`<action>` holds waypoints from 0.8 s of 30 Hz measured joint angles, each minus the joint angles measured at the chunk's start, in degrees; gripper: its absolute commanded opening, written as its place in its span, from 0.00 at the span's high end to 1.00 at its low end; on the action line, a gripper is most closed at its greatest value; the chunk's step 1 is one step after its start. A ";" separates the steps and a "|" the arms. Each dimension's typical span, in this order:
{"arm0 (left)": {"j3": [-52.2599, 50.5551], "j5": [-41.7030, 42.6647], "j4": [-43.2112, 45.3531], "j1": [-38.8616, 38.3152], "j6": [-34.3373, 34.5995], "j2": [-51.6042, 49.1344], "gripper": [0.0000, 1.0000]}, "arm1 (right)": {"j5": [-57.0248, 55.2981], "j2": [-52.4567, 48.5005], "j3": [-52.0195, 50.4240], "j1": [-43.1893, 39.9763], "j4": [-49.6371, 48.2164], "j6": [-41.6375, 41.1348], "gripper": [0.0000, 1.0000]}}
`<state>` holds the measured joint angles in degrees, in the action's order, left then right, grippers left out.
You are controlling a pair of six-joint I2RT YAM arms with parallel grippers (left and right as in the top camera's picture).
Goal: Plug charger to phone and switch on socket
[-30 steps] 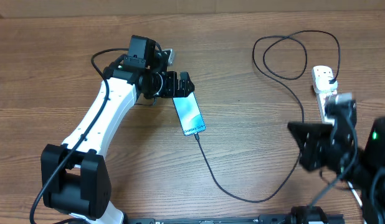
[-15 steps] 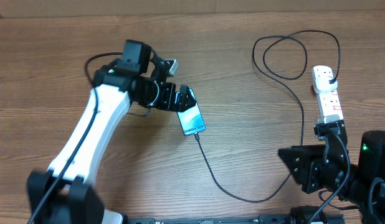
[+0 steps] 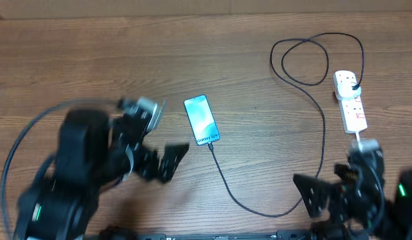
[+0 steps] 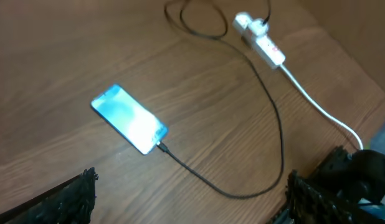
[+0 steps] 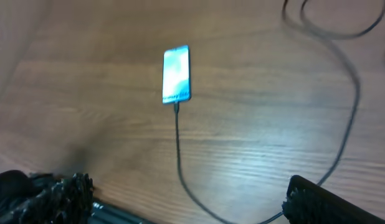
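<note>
The phone (image 3: 201, 120) lies flat mid-table with its screen lit, also seen in the left wrist view (image 4: 130, 118) and the right wrist view (image 5: 176, 73). The charger (image 3: 273, 212), a thin black cable, meets the phone's near edge, sweeps right, loops at the back and ends in a white plug in the socket (image 3: 351, 107), a white strip with red markings (image 4: 262, 42). My left gripper (image 3: 159, 137) is open, near-left of the phone and apart from it, with nothing between its fingers (image 4: 68, 199). My right gripper (image 3: 336, 177) is open below the socket, holding nothing.
The socket's thick white cord (image 4: 323, 115) runs from the strip toward the near right, close to my right arm. The charger's loop (image 3: 306, 60) lies on the wooden table (image 3: 259, 80) at the back right.
My left arm has pulled back from the phone toward the near left. My right gripper has opened and drawn back from the socket toward the near edge. The phone has not moved.
</note>
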<state>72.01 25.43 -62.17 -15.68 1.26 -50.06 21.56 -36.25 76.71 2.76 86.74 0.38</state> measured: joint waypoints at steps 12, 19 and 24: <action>-16.04 -4.07 5.62 0.00 2.93 18.93 0.00 | -3.15 11.13 0.11 0.02 -0.59 -0.17 0.00; -16.22 -4.31 3.54 0.00 3.15 18.93 0.00 | -3.61 11.13 0.11 0.02 0.00 -0.26 0.00; -16.22 -4.31 1.49 0.00 3.26 18.93 0.00 | -3.61 11.13 0.11 0.02 0.07 -0.37 0.00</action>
<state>55.79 21.12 -60.69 -15.68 4.51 -31.14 17.96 -25.12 76.82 2.79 86.80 0.01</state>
